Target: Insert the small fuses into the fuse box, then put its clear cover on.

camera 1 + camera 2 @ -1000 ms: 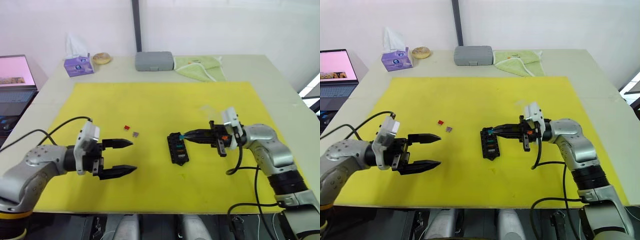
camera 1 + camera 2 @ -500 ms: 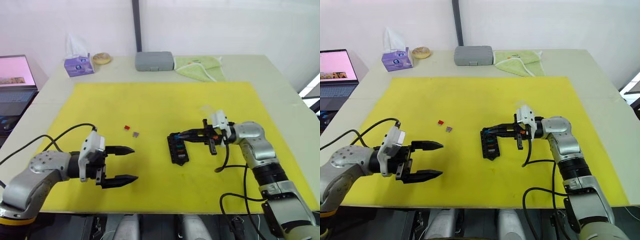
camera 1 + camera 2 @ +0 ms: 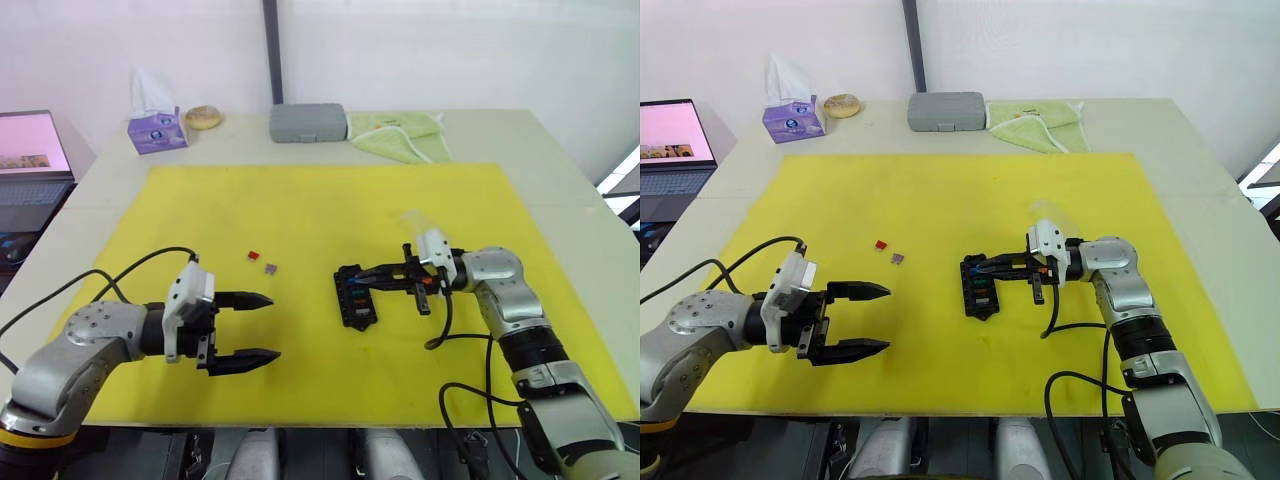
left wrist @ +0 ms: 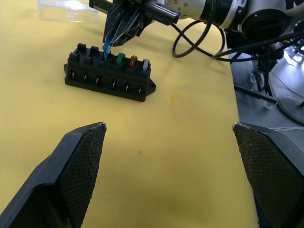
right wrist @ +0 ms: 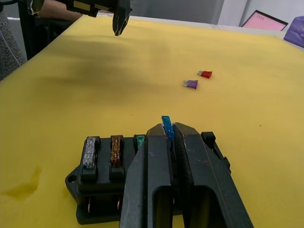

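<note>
Mat [image 3: 300, 210] yellow, on pale table [image 3: 520, 140].

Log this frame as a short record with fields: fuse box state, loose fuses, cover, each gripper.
fuse box: on the yellow mat; grey, amber and green fuses seated in its slots
blue fuse: pinched by the right gripper, tip at a slot next to the green one
loose fuses: red fuse and purple fuse lying on the mat, apart from the box
clear cover: on the mat beyond the box, not fitted
left gripper: fingers wide open, empty, above the mat
</note>
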